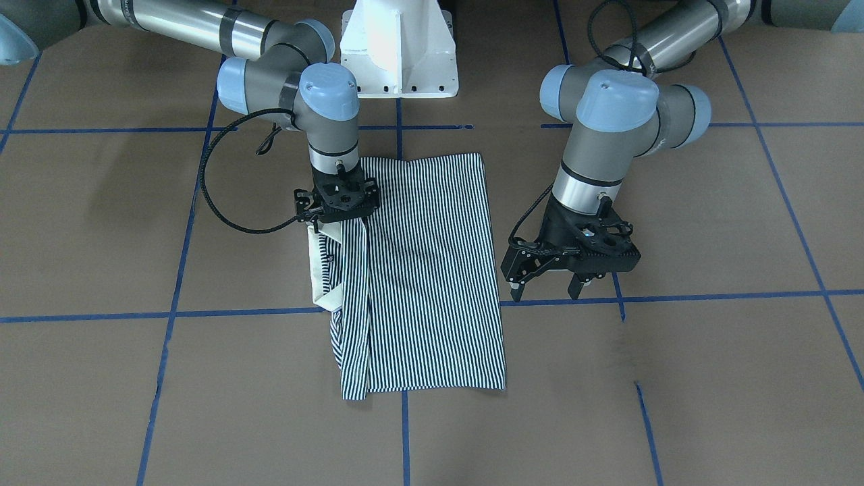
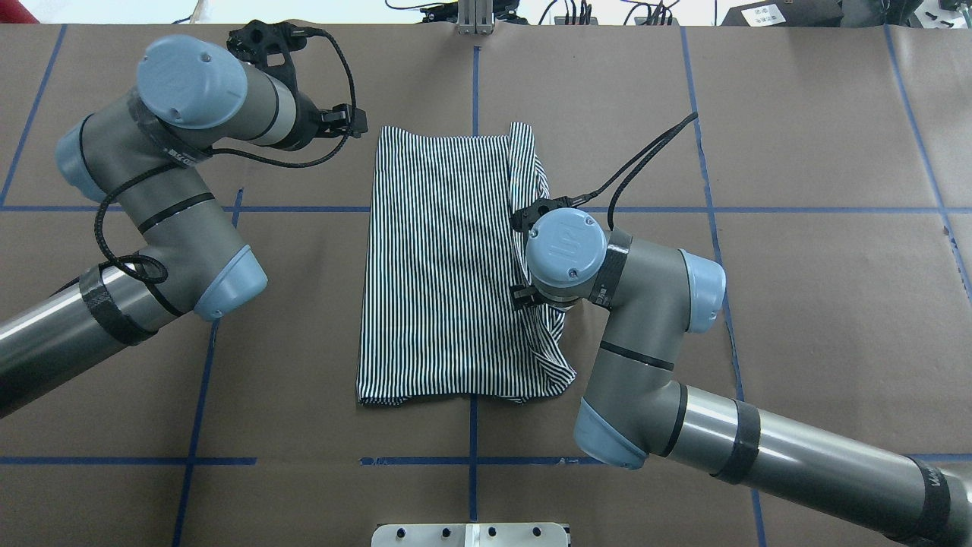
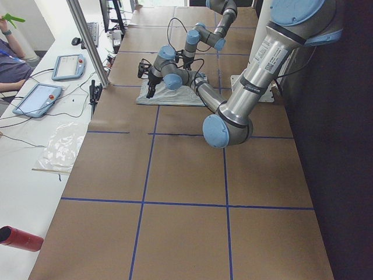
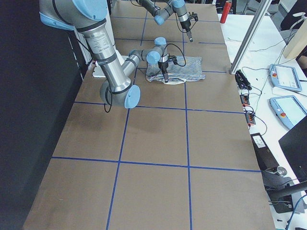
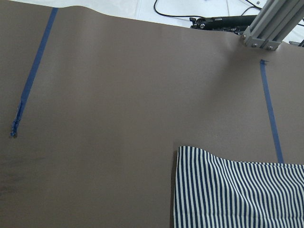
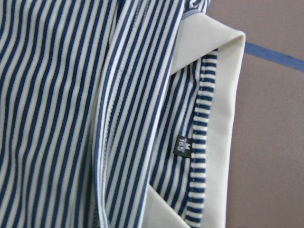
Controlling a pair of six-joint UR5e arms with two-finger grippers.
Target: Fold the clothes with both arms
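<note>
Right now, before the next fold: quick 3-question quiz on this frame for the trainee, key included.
1. True or false: the left hand grips the shirt.
2. The right hand is over one edge of the shirt. What does its wrist camera show beside the stripes? A) a cream collar B) a zip C) a hood
3. Fill in: the tape lines on the table are ____.
Key: 1 false, since it is open and beside the shirt, over bare table. 2 A. 3 blue.
</note>
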